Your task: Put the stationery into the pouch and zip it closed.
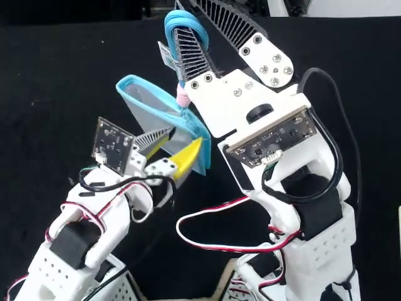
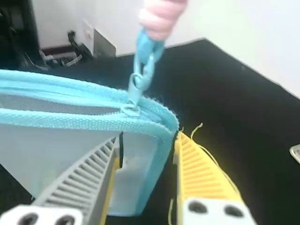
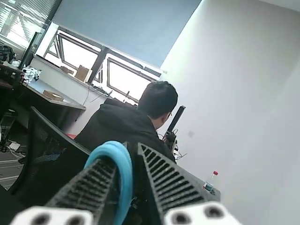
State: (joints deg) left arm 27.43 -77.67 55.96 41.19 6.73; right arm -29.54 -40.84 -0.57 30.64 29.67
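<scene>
A mesh pouch [image 1: 153, 110] with light-blue trim is held up over the black table. My left gripper [image 1: 187, 137] is part open at the pouch's lower end, grey finger and yellow finger [image 1: 188, 158] apart. In the left wrist view the pouch [image 2: 70, 136] lies beyond those fingers, and the zip slider [image 2: 130, 108] lies close to that end. Its pull leads up past a pink bead [image 2: 159, 18] to a blue loop [image 1: 183, 24]. My right gripper [image 1: 188, 26] is above the pouch, shut on the blue loop [image 3: 115, 157].
The black table [image 1: 56, 75] stretches bare to the left and behind the pouch. The two arms' white bodies and cables [image 1: 219, 241] crowd the near side.
</scene>
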